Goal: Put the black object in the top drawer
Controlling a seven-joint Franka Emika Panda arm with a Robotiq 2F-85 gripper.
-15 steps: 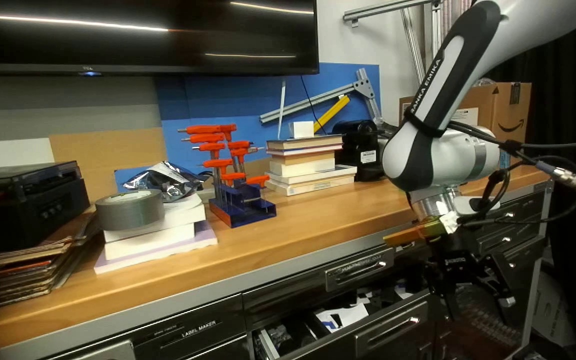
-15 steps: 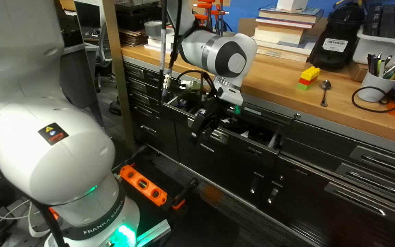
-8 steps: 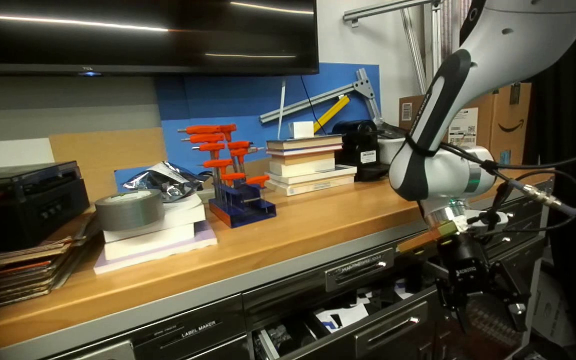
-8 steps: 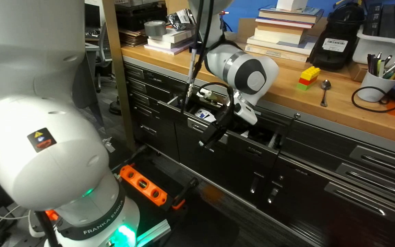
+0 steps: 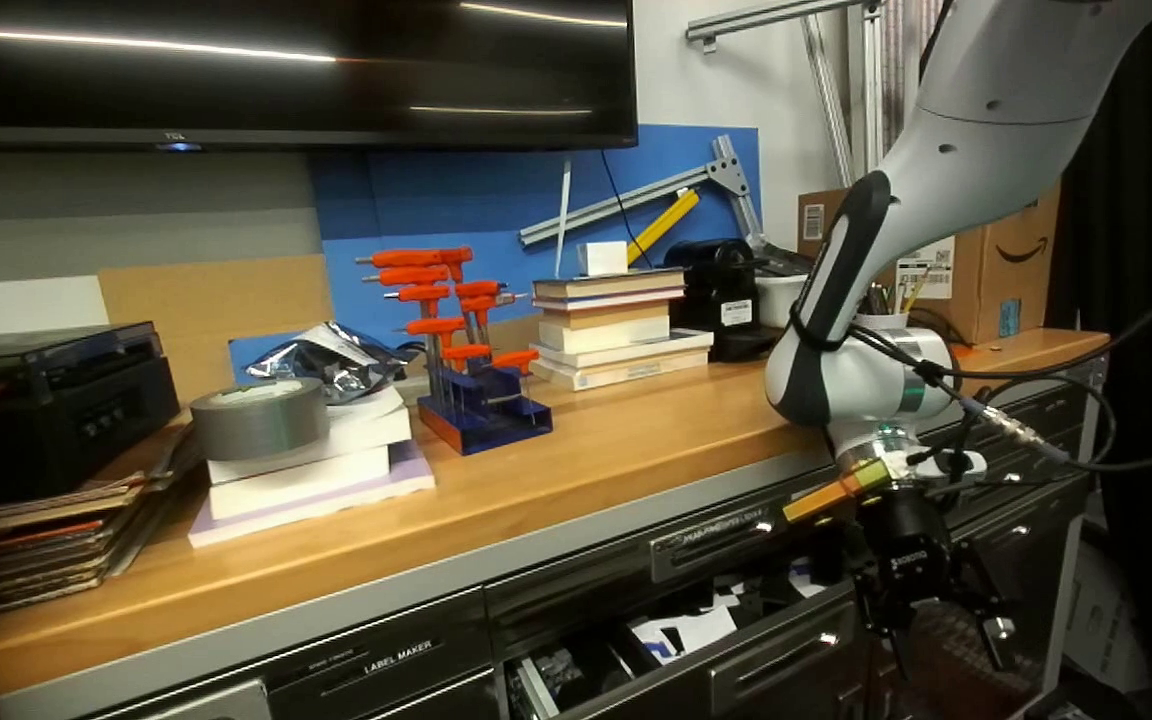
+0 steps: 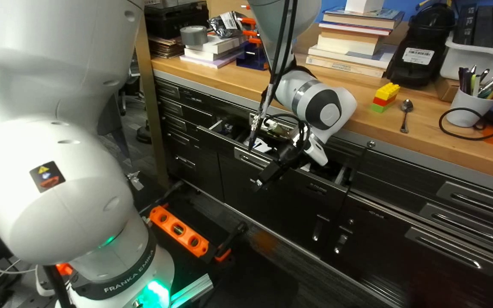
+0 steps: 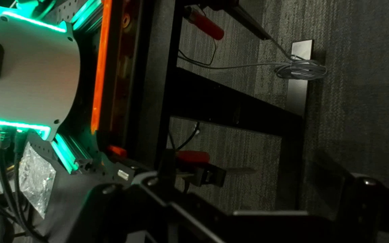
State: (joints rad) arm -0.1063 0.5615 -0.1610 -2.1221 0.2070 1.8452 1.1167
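I hang below the front edge of the wooden tabletop [image 5: 636, 440], my jaws spread wide with nothing between them, in front of the open, wide dark grey metal drawer [image 6: 306, 182] I take for the task's; the black object I cannot pick out, but it may lie among the jumbled black and white pieces [image 5: 706, 630] inside, and if so I should back straight off, clear of the long silver handle [image 5: 786, 665]. Near the tabletop's back edge stands a stack of pale-paged books [image 5: 611, 335], a shiny metal spoon [image 6: 407, 107] lies nearer the front, and a wide black flat screen [image 5: 286, 80] hangs above.
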